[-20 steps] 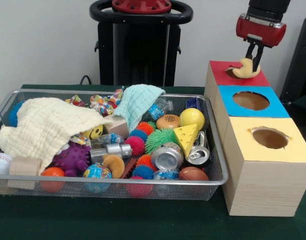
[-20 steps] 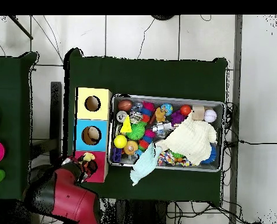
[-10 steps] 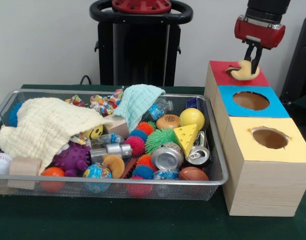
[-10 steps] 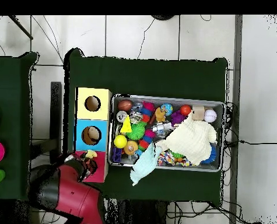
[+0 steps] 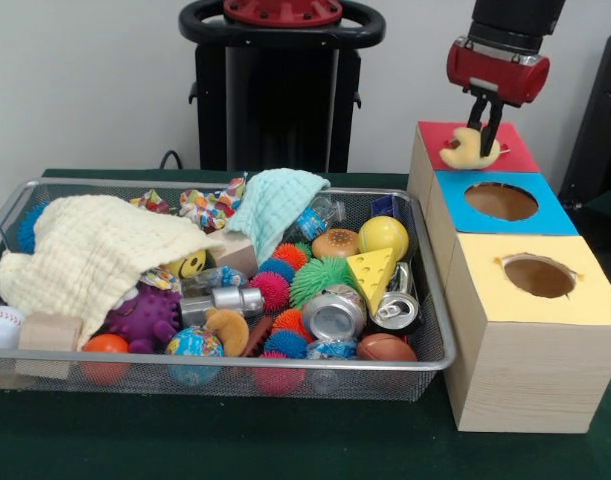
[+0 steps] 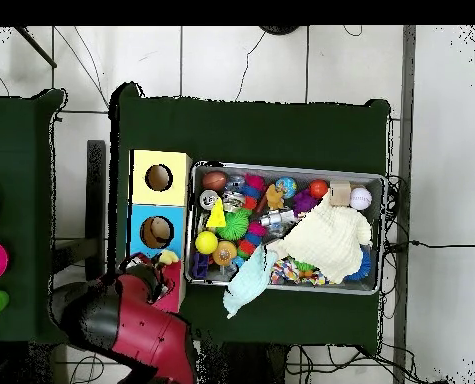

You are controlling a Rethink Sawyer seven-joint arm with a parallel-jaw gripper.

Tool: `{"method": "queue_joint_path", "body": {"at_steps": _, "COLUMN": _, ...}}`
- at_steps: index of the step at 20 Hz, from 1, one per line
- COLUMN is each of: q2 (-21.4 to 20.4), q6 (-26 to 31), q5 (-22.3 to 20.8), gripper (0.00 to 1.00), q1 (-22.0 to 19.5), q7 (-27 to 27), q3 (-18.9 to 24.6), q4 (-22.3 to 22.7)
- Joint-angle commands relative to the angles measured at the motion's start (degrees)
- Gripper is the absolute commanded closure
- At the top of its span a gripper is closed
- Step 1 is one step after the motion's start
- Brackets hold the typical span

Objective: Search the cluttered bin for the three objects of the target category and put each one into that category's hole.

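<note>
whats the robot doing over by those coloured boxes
The gripper is shut on a pale yellow toy and holds it over the red box, at the far end of a row with a blue box and a yellow box. The wire bin beside them is full of mixed clutter.

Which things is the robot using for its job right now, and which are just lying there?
Part of the job:
gripper, shut on the yellow curved toy
red-topped box under it

Just lying about:
wire bin
pale yellow cloth
mint cloth
cheese wedge toy
crushed cans
baseball
</note>
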Motion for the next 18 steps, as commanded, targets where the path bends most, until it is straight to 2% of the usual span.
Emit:
{"method": "queue_joint_path", "body": {"at_steps": 1, "q2": -1.15, "q6": -0.63, "q5": -2.00, "gripper": 1.00, "q1": -1.86, "q7": 9.00, "q3": 4.46, "q4": 1.97}}
{"method": "queue_joint_path", "body": {"at_steps": 6, "q2": -2.18, "q6": -2.35, "q5": -2.10, "gripper": 1.00, "q1": -3.58, "q7": 8.54, "q3": 6.50, "q4": 4.39}}
{"method": "queue_joint_path", "body": {"at_steps": 13, "q2": -4.84, "q6": 1.59, "q5": -2.43, "gripper": 1.00, "q1": -0.19, "q7": 9.80, "q3": 3.06, "q4": 7.01}}
{"method": "queue_joint_path", "body": {"at_steps": 18, "q2": -6.11, "q6": 1.23, "q5": -2.60, "gripper": 1.00, "q1": -0.22, "q7": 9.51, "q3": 2.99, "q4": 9.18}}
